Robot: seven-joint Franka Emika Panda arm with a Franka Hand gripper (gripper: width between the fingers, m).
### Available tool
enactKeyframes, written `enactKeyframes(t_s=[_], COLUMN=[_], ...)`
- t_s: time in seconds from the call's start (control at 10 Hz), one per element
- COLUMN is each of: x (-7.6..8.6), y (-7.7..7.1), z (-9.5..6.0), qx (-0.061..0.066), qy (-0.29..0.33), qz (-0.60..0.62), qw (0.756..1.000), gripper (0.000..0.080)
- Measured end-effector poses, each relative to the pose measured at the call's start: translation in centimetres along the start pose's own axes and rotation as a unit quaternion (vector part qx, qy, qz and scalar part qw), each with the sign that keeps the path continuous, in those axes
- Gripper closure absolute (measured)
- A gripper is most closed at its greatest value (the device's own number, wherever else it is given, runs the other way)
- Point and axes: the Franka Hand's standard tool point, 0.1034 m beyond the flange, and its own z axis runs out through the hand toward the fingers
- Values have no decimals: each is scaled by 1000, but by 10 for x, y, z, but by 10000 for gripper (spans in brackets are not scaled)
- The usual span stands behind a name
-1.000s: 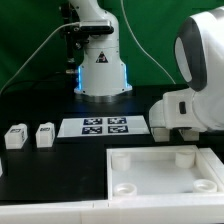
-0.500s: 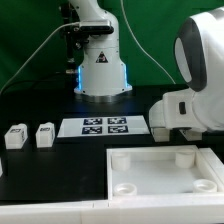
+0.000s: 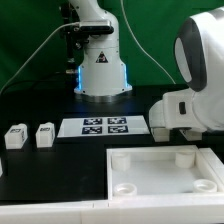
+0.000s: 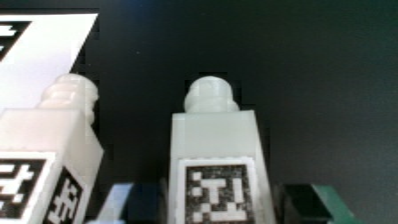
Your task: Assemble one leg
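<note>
leg (image 4: 217, 150) between gripping fingers (image 4: 128, 205); second leg (image 4: 50, 150) beside; exterior view: two legs (image 3: 14, 136) on table (image 3: 40, 105).

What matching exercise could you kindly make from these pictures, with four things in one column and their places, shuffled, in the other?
Things:
1. marker board
2. tray
3. arm's base
4. gripper

Places or states:
A. in front, toward the exterior view's right
B. closed, fingers either side of a leg
C. at the rear, in the middle
D. lying flat, between the rear and the front

Pairs: 1-D, 2-A, 3-C, 4-B.
</note>
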Motion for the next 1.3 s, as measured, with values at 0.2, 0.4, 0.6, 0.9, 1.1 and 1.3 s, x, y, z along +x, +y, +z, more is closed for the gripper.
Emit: enactKeyframes(t_s=[0.2, 0.4, 0.6, 0.9, 1.1, 1.3], x=[0, 0, -3, -27, -48, -56], y=[0, 0, 2, 13, 27, 39], z=[0, 0, -8, -57, -104, -146], qx=[0, 0, -2, 2, 1, 12], qy=[0, 0, 6, 73, 197, 296], qz=[0, 0, -7, -36, -48, -47], qw=[1000, 1000, 1000, 997, 979, 954], gripper=[511, 509, 509, 509, 509, 509])
